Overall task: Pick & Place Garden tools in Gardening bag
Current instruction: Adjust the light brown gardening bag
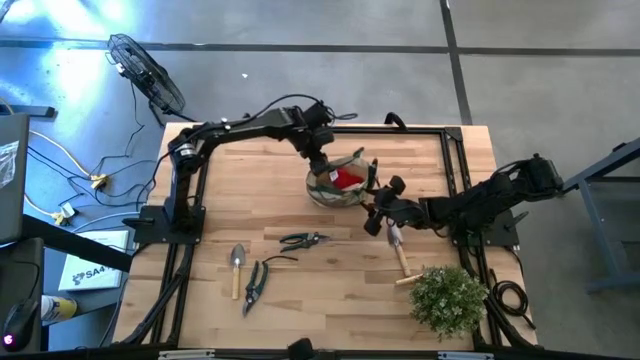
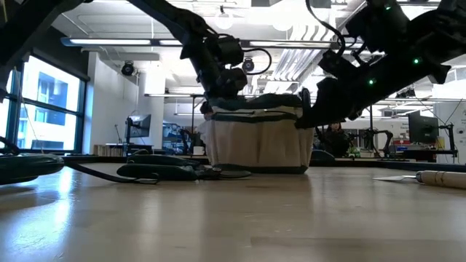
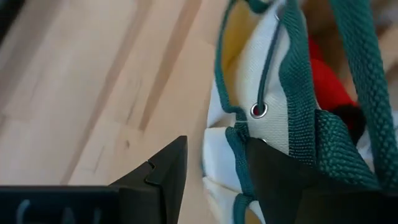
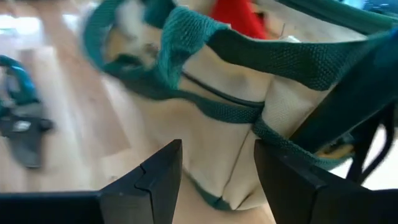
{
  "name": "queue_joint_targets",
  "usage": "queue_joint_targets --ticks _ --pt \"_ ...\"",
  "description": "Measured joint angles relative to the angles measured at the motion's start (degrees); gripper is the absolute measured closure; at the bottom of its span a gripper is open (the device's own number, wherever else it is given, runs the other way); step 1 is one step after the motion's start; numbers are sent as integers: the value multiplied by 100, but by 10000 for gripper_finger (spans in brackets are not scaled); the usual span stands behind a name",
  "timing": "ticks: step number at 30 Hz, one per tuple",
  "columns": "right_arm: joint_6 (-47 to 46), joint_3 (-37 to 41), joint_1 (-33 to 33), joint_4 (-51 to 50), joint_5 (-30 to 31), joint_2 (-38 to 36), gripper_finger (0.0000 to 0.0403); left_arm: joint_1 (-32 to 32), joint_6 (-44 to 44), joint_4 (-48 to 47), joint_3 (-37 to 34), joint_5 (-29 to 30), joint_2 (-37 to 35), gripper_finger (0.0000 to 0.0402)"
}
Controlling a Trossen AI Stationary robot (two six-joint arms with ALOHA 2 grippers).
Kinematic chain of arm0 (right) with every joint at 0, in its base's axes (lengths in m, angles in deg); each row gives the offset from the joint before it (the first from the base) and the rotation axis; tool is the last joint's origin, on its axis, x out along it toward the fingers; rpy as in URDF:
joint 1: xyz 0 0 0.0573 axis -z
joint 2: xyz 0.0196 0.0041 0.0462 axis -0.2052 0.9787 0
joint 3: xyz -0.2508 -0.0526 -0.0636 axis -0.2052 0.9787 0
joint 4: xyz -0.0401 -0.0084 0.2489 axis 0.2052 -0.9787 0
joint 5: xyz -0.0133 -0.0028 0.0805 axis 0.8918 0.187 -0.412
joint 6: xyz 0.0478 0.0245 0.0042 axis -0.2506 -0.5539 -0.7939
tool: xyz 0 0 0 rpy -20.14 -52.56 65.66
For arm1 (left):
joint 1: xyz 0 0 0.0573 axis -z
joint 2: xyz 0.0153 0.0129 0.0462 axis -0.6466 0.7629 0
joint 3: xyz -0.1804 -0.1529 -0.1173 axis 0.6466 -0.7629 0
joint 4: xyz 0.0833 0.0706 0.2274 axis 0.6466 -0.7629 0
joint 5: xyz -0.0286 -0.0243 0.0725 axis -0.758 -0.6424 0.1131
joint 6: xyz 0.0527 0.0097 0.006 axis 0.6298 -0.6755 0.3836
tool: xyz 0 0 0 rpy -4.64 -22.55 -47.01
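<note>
Inside, the tan, green-trimmed gardening bag (image 1: 335, 183) shows a red glove (image 1: 347, 178).

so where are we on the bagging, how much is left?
Done: red glove is in the bag. In hand: no tool; left pincer is at the bag's rim, right pincer open beside the bag. Left: trowel, shears, second shears, second trowel on the table.

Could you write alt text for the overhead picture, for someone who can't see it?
Two dark robot arms meet at a gardening bag holding a red glove on a wooden table. Two pruning shears and two trowels lie nearby.
</note>
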Motion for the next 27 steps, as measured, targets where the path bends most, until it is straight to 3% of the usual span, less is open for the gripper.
queue_joint_targets --ticks 5,11,21,23,27 --pt "50 0 99 -171 306 0 212 301 -44 -110 0 -19 2 242" --pt "311 2 370 -212 326 0 212 673 -172 -237 0 -599 2 242" --pt "481 2 746 -184 322 0 212 1321 -173 -735 0 -538 4 242" --pt "483 2 784 -184 324 0 212 1423 -173 -797 0 -386 4 242" --pt "505 2 787 -202 420 0 212 1584 -186 -991 2 693 1 242"
